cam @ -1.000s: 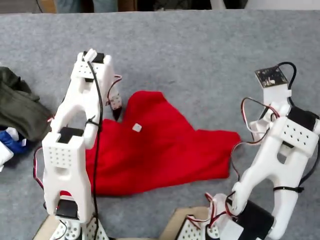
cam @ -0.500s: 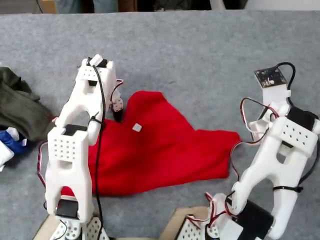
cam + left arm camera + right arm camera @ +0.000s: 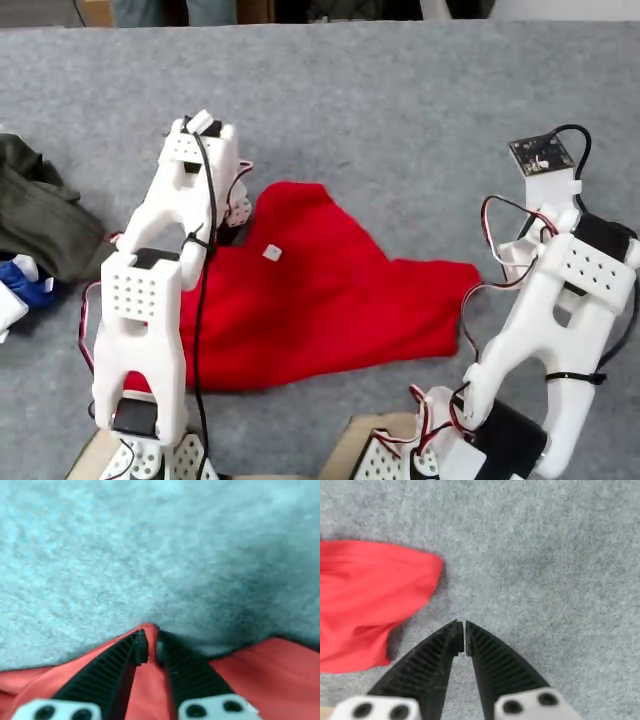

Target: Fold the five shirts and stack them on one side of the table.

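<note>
You had one red shirt (image 3: 330, 295) spread in the middle of the high view, its single small white tag (image 3: 272, 254) facing up. At the left edge of the frame lay one heap: a dark green garment (image 3: 40, 215), with a blue cloth (image 3: 25, 285) and a white cloth (image 3: 8, 310) lower in the frame. How many shirts made up that heap could not be told.

You had two arms. Your left gripper (image 3: 151, 647) was clamped on the shirt's upper-left edge, a ridge of red fabric pinched between its fingers. Your right gripper (image 3: 464, 640) was closed on nothing, tips touching, over bare table just beside the shirt's right-hand edge.

The grey table (image 3: 400, 110) lay bare beyond the shirt. The heap sat just to the left of the shirt.
</note>
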Controlling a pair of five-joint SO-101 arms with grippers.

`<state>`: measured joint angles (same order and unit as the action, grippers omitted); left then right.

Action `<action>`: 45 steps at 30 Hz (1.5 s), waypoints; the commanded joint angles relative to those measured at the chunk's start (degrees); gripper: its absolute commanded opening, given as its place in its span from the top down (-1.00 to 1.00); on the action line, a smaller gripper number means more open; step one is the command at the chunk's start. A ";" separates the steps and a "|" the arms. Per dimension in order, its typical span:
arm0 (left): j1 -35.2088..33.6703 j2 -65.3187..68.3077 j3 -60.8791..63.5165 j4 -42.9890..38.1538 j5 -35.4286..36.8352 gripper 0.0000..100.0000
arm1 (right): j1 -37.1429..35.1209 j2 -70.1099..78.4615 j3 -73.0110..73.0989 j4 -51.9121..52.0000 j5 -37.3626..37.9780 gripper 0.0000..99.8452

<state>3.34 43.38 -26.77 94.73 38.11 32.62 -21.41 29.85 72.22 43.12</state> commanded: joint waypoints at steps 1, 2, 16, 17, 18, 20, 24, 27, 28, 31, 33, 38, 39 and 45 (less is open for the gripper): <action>-0.40 -3.96 -3.12 2.64 -2.46 0.94 | -0.88 -0.66 -0.22 -0.70 -0.62 0.97; -0.48 -5.19 -4.26 3.43 -3.52 0.94 | -0.88 -0.48 0.04 -0.70 -0.62 0.95; -7.16 -23.74 -9.71 5.45 -6.51 0.94 | -13.27 14.81 -5.76 -0.88 -15.82 0.73; -8.57 -24.35 -9.71 5.36 -6.51 0.94 | -14.07 15.34 -7.16 -0.79 -16.79 0.73; -10.15 -24.88 -9.71 5.36 -6.68 0.94 | -14.77 15.87 -8.66 -0.44 -17.67 0.73; -13.32 -25.14 -9.71 5.19 -6.77 0.94 | -16.26 16.75 -10.86 -0.26 -18.99 0.73; -17.63 -25.14 -8.04 4.92 -6.86 0.94 | -20.31 18.15 -12.26 -0.26 -19.60 0.73; -17.89 -25.14 -3.21 2.46 -6.86 0.94 | -23.74 20.00 -11.21 -0.26 -19.43 0.73; -17.80 -25.14 -1.36 1.49 -6.95 0.94 | -24.70 20.88 -10.68 -0.26 -19.43 0.73; -17.01 -25.14 3.82 -1.32 -8.26 0.94 | -26.55 24.48 -9.27 -0.70 -19.43 0.73; -16.22 -25.23 6.81 -2.90 -9.14 0.94 | -26.81 27.12 -9.10 -0.70 -18.99 0.80; -15.25 -25.23 9.19 -4.13 -9.23 0.94 | -26.46 34.42 -9.10 -0.26 -15.56 0.96; -15.16 -25.23 9.19 -4.13 -9.23 0.94 | -26.20 35.47 -9.10 -0.18 -15.03 0.98; -15.08 -25.23 9.89 -3.69 -10.64 0.94 | -19.16 35.21 -9.01 4.66 -10.81 0.97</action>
<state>-12.40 21.32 -17.54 91.30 29.14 9.41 15.43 20.88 73.71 29.14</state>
